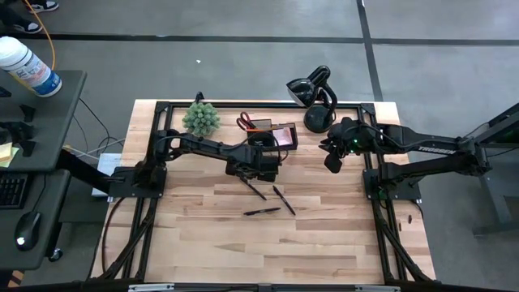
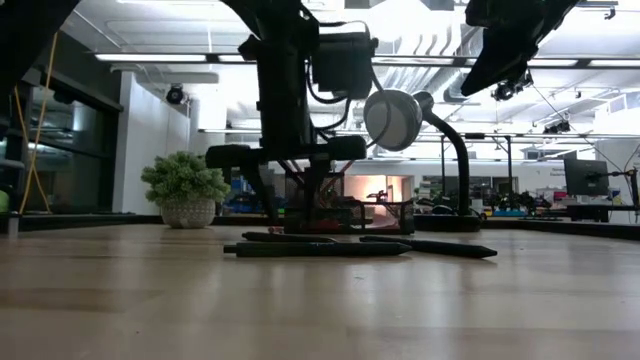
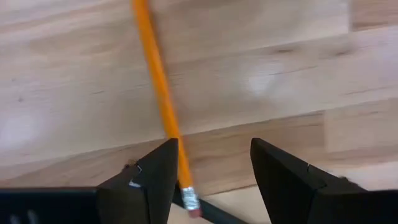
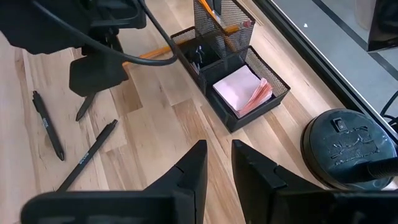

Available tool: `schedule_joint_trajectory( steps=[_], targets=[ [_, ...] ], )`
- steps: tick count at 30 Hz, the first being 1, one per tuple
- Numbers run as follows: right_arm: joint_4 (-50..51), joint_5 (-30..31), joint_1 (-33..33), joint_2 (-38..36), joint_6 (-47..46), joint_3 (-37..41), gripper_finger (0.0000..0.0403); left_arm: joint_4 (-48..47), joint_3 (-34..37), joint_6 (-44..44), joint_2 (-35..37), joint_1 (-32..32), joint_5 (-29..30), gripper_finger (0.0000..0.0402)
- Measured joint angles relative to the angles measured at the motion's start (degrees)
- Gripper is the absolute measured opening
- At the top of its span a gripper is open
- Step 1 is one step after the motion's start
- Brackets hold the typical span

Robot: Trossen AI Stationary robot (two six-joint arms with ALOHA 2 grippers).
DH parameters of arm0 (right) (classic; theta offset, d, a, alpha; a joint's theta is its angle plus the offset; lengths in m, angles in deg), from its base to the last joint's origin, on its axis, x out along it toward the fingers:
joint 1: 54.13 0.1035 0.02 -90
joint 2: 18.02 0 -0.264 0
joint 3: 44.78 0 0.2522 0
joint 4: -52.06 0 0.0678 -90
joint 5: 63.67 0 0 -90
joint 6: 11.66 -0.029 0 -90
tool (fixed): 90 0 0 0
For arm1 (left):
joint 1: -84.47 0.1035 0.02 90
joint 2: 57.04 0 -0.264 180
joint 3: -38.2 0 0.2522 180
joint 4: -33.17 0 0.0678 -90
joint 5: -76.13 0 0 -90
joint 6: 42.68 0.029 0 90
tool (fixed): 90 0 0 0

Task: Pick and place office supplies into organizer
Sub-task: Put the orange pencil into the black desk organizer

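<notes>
Seen from straight above: pale wooden table (image 1: 203, 243) inside a black frame. Largest first — left arm reaching from nine o'clock toward centre, right arm entering from three o'clock. Then the black curved-neck lamp (image 1: 312, 97) at one o'clock, with the spiky green plant (image 1: 200, 118) at eleven o'clock.

Black mesh organizer (image 4: 239, 74) at twelve o'clock, just beyond the left arm's wrist; pink sticky-note pad (image 4: 242, 89) lying in its near compartment, pencils standing in the tall cup, red scissors handles poking out at the back.

Left gripper (image 3: 211, 171) low over the wood near table centre, jaws spread and holding nothing, straddling an orange pencil (image 3: 158, 87) that lies flat; eraser end just inside the gap, close to one finger. Right gripper (image 4: 217, 165) hovering at two o'clock near the lamp base, fingers parted a little with bare wood showing between them, waiting.

Smallest: three black pens (image 1: 274, 201) loose at five to six o'clock of the left gripper — one possibly crossing under the pencil's eraser end, though hard to confirm.

Step in hand, by judgement: grasping the pencil. Best done by centring the shaft between both fingers, lowering until the tips nearly meet the wood, closing squarely across it, avoiding the dark pen beneath, then lifting straight before swinging toward the tall cup.
</notes>
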Motion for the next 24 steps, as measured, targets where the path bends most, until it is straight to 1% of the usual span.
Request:
schedule_joint_trajectory(
  steps=[24],
  targets=[
    [0.0, 0.0, 0.0, 0.0, 0.0, 0.0, 0.0067, -3.1, 0.6, 1.0, -0.2, 0.3, 0.3, 0.0191]
  ],
)
